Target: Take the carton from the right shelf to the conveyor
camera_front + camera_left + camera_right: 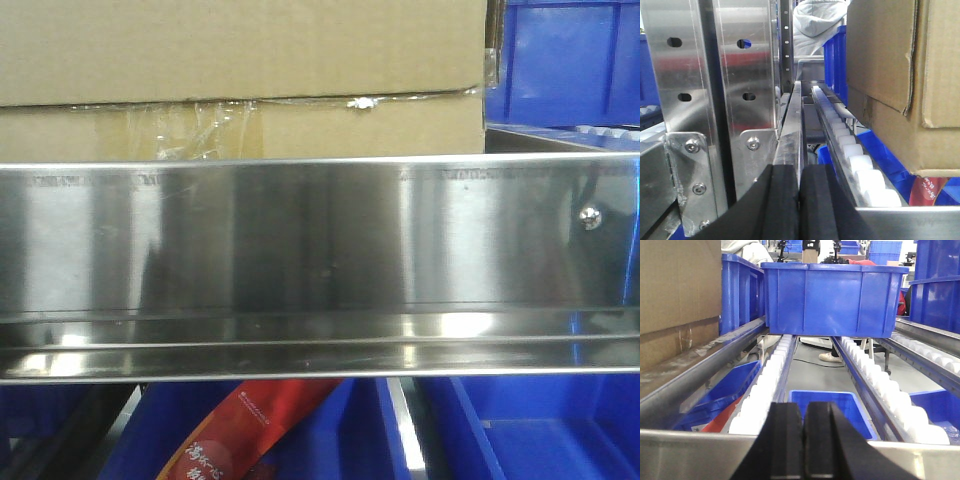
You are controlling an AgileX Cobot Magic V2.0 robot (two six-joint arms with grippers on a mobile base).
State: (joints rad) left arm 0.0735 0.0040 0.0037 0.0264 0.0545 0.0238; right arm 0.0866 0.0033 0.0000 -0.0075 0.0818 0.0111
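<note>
**Carton on the shelf, both grippers empty: the whole job is ahead**

The carton fills the top of the front view. It sits on the right shelf behind the broad mirror-like rail, with a blue bin just beside it. Nothing grips it. By the look of things the task is at its very start: no grasp, no lift, no carry. The conveyor appears in none of the views, so the whole transfer is left to do.

The wrist views give what the front camera cannot: the grippers themselves. The left wrist view shows the carton's end face with its overlapping flaps, up on the right above a white roller track. Low in that frame is the left gripper, its black fingers pressed together on nothing, with only a thin seam between them. The right wrist view has the carton at the far left edge. The right gripper is apart from it, fingers likewise together and empty, looking down a roller lane toward a far blue bin.

Only the front view shows the carton's wide face, with crinkled clear tape along the lower strip, and the rail's small screw head.
</note>
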